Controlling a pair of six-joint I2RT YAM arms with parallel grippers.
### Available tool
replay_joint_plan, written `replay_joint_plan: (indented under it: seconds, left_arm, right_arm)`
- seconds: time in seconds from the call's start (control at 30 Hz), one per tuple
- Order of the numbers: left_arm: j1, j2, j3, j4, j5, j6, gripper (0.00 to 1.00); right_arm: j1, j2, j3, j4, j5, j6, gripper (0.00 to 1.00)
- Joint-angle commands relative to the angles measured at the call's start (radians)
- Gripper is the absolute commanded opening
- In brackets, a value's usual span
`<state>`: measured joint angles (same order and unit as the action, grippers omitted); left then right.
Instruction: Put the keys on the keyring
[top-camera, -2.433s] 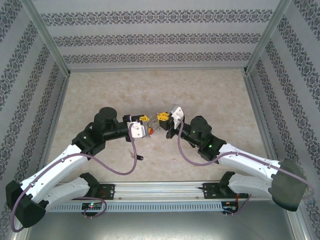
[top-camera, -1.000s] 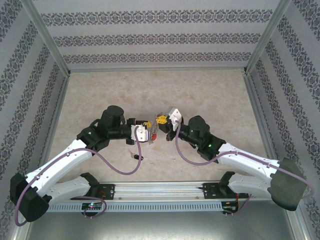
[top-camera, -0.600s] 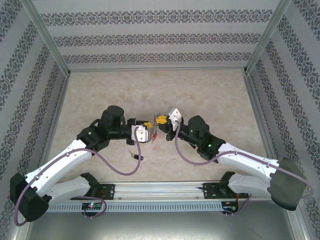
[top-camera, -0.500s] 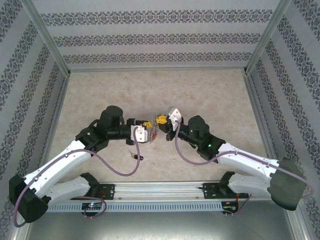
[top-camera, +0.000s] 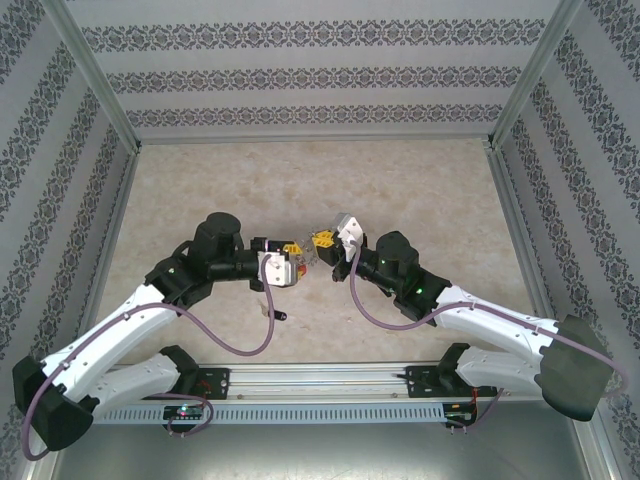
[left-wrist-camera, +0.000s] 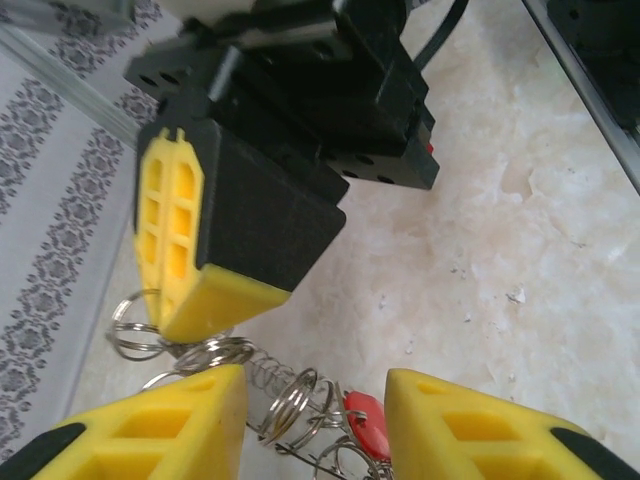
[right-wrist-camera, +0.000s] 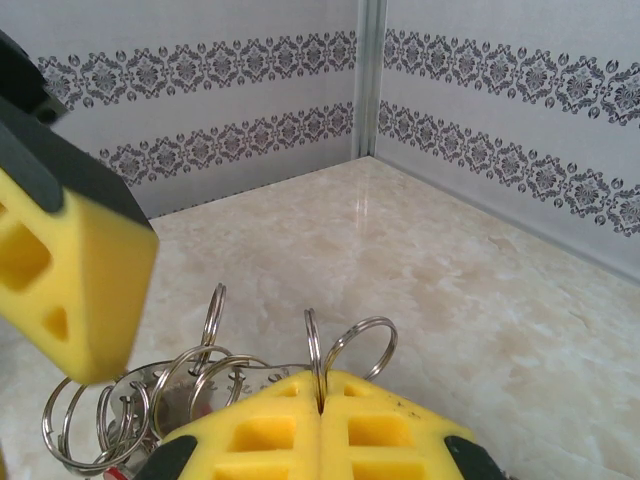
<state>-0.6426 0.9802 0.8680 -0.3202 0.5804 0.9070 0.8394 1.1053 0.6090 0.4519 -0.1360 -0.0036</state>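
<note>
Pale beige marbled tabletop (top-camera: 420, 190), boxed in by walls (top-camera: 300, 75) papered in grey-and-white ornamental bands, with bare metal posts at the corners. From above: two white-and-black arms reaching in from the near edge and meeting nose to nose over the middle of the table.

On the right, the right gripper (top-camera: 322, 240), yellow fingers pressed flat together and clamped on the keyring (right-wrist-camera: 210, 375). In the right wrist view, one thin wire ring pinched upright in the seam between the pads. To the left of that seam, a loose bunch of small silvery split rings, overlapping one another.

On the left, the left gripper (left-wrist-camera: 315, 385), jaws apart with a clear gap, one yellow fingertip on either side of the dangling rings. In that gap, a coil of silvery rings and a small red tag (left-wrist-camera: 366, 428). Contact between the left fingers and the rings impossible to tell. Just above them, the right gripper's yellow-and-black finger block, close over the top of the bunch.

Down on the tabletop, well apart from the keyring and nearer the arm bases, one key (top-camera: 279, 316). Small and dark-headed, lying close to the left arm, its blade too small to make out.
</note>
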Motion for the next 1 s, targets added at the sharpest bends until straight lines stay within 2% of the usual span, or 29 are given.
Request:
replay_joint_plan:
  seconds: [0.0, 0.23, 0.57, 0.87, 0.97]
  left_arm:
    - [-0.019, 0.018, 0.05, -0.046, 0.025, 0.03, 0.4]
    - [-0.026, 0.041, 0.069, -0.085, -0.044, 0.084, 0.31]
    - [-0.046, 0.054, 0.067, -0.128, -0.136, 0.133, 0.27]
    - [-0.048, 0.019, 0.047, -0.096, -0.204, 0.154, 0.16]
    - [-0.047, 0.006, 0.045, -0.098, -0.21, 0.156, 0.08]
  right_arm:
    - [-0.01, -0.008, 0.047, 0.04, 0.006, -0.006, 0.0]
    - [-0.01, -0.005, 0.05, 0.036, 0.001, -0.001, 0.0]
    - [-0.01, 0.008, 0.065, 0.037, -0.005, -0.006, 0.0]
    - [-0.01, 0.001, 0.06, 0.037, -0.007, -0.006, 0.0]
    - [-0.01, -0.002, 0.053, 0.037, -0.006, -0.006, 0.0]
